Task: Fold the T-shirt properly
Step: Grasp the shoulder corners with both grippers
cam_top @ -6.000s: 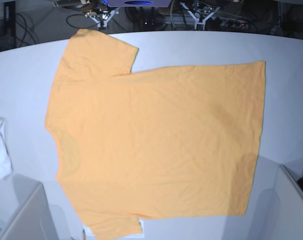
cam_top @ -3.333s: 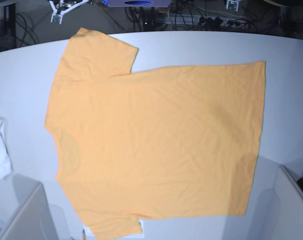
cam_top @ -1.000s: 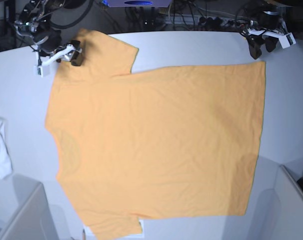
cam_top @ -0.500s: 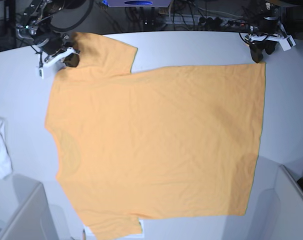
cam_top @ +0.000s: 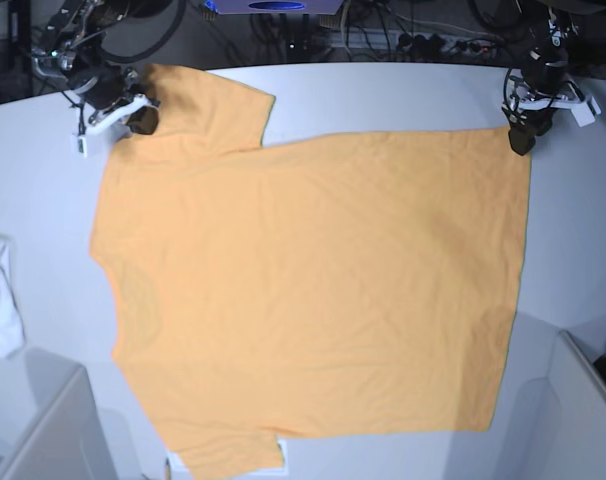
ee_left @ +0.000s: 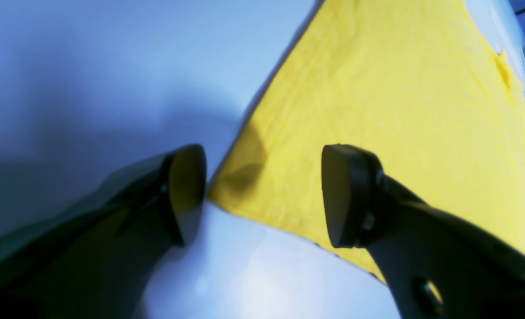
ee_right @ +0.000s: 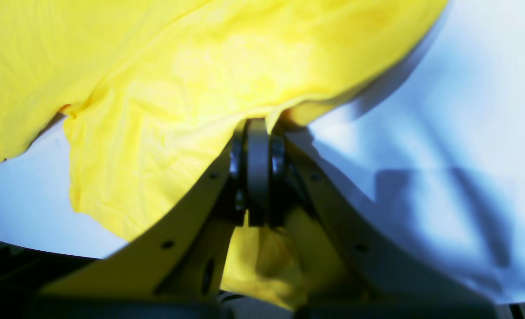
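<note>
So the T-shirt (cam_top: 313, 290) lies flat on my tabletop (cam_top: 403, 95), long axis sideways across the base view, collar left, hem right. My right fingers (ee_right: 258, 150) are pinched on its far sleeve; left fingers (ee_left: 346, 195) spread wide over the far hem corner.

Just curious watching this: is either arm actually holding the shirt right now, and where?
Yes. The right tool is shut on the T-shirt at its sleeve edge; the left tool is open over a hem corner, holding nothing.

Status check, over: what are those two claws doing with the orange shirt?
Right gripper shut on T-shirt sleeve. Left gripper open over far hem corner, not gripping. Shirt flat on table. Nothing in the way.
</note>
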### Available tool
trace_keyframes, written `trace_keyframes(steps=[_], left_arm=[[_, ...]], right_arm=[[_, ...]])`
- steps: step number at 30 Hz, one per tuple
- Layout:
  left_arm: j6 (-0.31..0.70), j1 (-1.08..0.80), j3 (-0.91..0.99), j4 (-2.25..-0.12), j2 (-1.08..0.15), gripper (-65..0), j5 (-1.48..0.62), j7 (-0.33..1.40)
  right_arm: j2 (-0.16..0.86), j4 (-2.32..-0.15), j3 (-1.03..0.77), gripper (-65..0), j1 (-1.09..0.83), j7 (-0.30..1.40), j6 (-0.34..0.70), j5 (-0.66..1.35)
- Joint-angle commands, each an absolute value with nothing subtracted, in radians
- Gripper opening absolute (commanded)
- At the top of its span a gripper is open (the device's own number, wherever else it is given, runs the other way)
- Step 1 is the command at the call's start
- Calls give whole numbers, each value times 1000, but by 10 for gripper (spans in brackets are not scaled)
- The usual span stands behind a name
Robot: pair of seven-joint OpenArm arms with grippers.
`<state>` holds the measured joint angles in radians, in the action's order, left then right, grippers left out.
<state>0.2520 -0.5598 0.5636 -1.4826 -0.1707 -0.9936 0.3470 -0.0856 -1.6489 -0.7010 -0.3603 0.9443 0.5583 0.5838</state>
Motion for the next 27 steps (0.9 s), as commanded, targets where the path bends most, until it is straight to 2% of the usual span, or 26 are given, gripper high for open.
trace_keyframes(steps=[1, 15, 17, 21, 27], left_arm=[[229, -568, 533, -1480, -170, -253, -975, 417], [228, -541, 518, -1457, -165, -268, -983, 415], [225, -529, 518, -1454, -165, -362, -981, 415], [223, -527, 515, -1460, -165, -650, -980, 415], [223, -538, 518, -1463, -166, -650, -977, 415]], right_arm=[[-81, -1649, -707, -650, -369, 989, 544, 524], [-82, -1649, -704, -650, -367, 986, 544, 526], [-82, -1649, -704, -650, -367, 984, 544, 526], [-82, -1650, -707, -650, -367, 984, 544, 526], [-88, -1705, -708, -650, -375, 983, 544, 526]])
